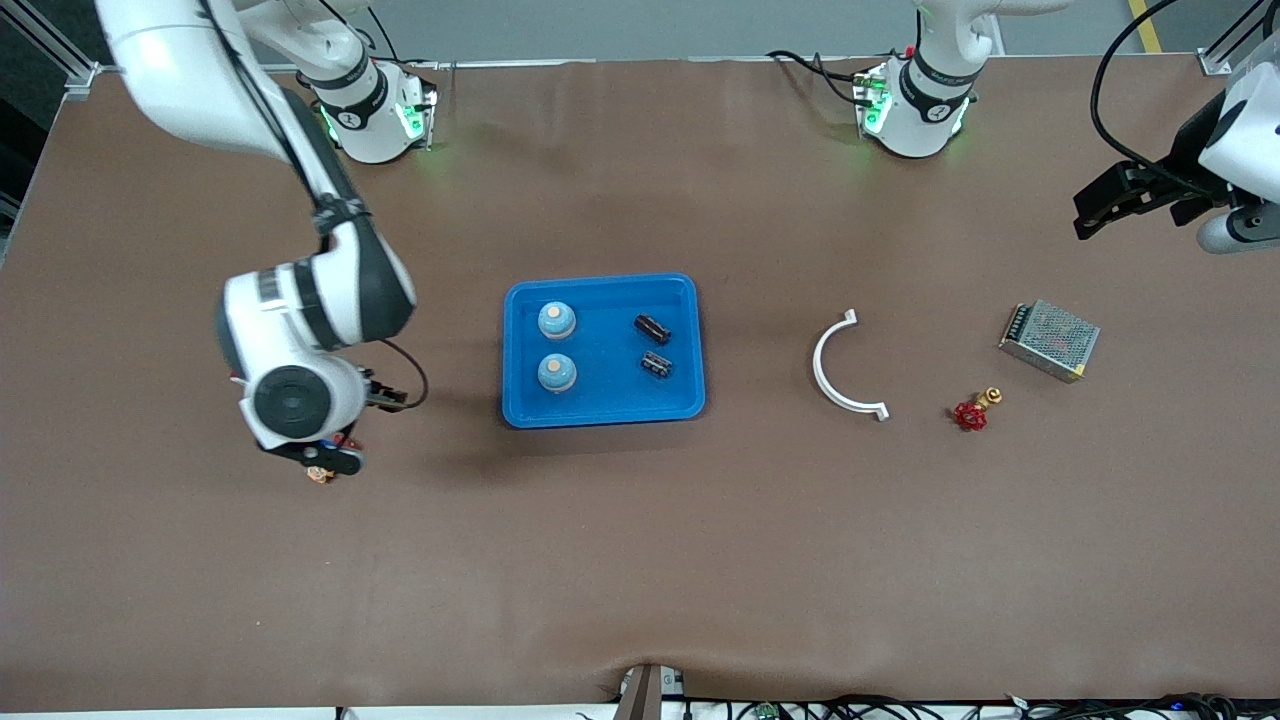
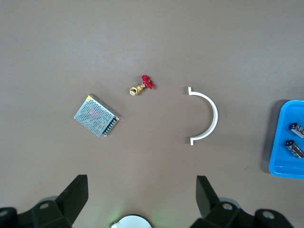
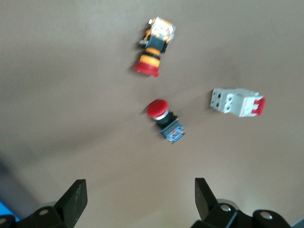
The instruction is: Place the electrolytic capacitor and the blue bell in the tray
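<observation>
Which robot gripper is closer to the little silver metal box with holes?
The left. The left gripper, open, hangs over the table at the left arm's end, close to the silver box. The right gripper, open too, is past the blue tray, at the right arm's end.

Cut off at right edge of left wrist view: tray (image 2: 285, 142), only one end in frame, second capacitor (image 2: 296, 148) partly out. Both bells out of that view. Left arm's upper links cut by top right corner of front view. Right gripper (image 1: 322, 462) mostly hidden under own wrist at left of front view; small parts beneath it nearly covered, one orange-brown bit (image 1: 319, 475) poking out, too small to identify. Right wrist view motion-blurred; push button (image 3: 164, 118) labels unreadable.
</observation>
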Robot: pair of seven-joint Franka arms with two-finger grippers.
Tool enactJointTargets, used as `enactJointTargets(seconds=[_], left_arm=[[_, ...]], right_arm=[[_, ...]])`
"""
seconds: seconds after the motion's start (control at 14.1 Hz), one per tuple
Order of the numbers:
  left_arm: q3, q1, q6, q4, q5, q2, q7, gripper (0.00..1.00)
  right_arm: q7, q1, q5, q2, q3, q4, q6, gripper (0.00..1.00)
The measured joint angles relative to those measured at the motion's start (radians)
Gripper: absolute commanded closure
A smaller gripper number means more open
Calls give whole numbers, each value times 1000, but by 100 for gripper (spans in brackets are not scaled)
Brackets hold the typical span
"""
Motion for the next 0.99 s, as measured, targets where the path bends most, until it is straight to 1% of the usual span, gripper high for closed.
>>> enactJointTargets(seconds=[0.14,0.28,0.71,0.99], left_arm=[[0,2,0,0,-2,0,0,0],[0,2,0,1,-2,0,0,0],[0,2,0,2,-3,0,0,0],[0,2,-1,4,-3,-1,0,0]], right_arm=[[-97,-93,0,-58,47,3,-11,0],[-166,-149,0,-109,70,3,-23,0],[-185,-180,0,-202,86,2,-42,0],[-206,-187,0,-307,88,-4,-53,0]])
